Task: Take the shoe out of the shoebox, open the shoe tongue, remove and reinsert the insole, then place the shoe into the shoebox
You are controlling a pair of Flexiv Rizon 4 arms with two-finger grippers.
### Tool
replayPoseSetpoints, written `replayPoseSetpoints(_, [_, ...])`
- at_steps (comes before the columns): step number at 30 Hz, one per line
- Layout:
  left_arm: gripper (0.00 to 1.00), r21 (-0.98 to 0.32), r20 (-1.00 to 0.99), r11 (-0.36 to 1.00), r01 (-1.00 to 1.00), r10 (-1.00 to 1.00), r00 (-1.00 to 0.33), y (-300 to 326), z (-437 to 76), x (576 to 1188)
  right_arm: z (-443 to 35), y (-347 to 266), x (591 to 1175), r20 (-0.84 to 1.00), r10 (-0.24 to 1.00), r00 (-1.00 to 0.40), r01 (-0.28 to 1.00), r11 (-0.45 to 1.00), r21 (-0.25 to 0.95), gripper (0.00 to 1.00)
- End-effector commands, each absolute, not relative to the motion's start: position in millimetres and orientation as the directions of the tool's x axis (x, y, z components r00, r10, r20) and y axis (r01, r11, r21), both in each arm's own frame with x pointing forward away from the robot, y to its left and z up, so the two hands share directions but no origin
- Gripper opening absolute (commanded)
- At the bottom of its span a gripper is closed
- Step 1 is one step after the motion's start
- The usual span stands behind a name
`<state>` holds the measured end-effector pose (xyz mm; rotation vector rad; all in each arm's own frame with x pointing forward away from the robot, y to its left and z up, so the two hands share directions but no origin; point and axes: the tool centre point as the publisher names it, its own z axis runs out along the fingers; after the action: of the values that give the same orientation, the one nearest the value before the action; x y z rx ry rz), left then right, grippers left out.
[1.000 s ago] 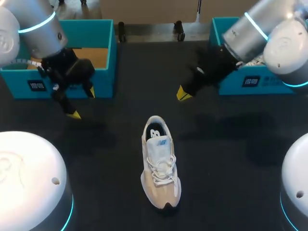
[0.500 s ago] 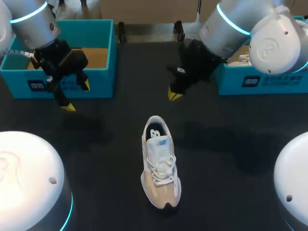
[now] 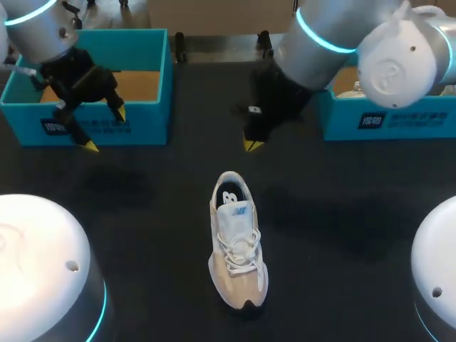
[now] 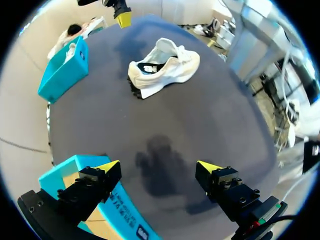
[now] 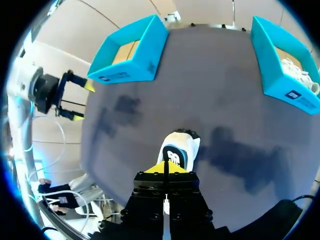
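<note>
Left pincer (image 4: 157,166) spread wide, white shoe (image 4: 165,67) well ahead — upright

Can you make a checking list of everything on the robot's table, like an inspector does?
Surface: dark table, arm shadows on it.
Job's things: white shoe upright on its sole mid-table, outside both boxes; left shoebox teal, its brown floor showing; right shoebox teal, something white inside.
Clutter: nothing seen.
Claws: left claw open, holding nothing, in front of the left shoebox; right claw shut on nothing, past the shoe's heel.
Cables: nothing seen on the table.
Surroundings: white arm bases at the near corners.
</note>
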<state>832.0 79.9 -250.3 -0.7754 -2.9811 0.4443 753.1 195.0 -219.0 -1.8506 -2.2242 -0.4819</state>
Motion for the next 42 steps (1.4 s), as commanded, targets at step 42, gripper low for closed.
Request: replayPoseSetpoints(42, [1.0, -0.163, -0.047, 0.752, 0.638, 0.64, -0.767, 147, -244, 881, -298, 256, 738, 0.015, 0.997, -0.082, 0.993, 0.08, 0.09, 0.0])
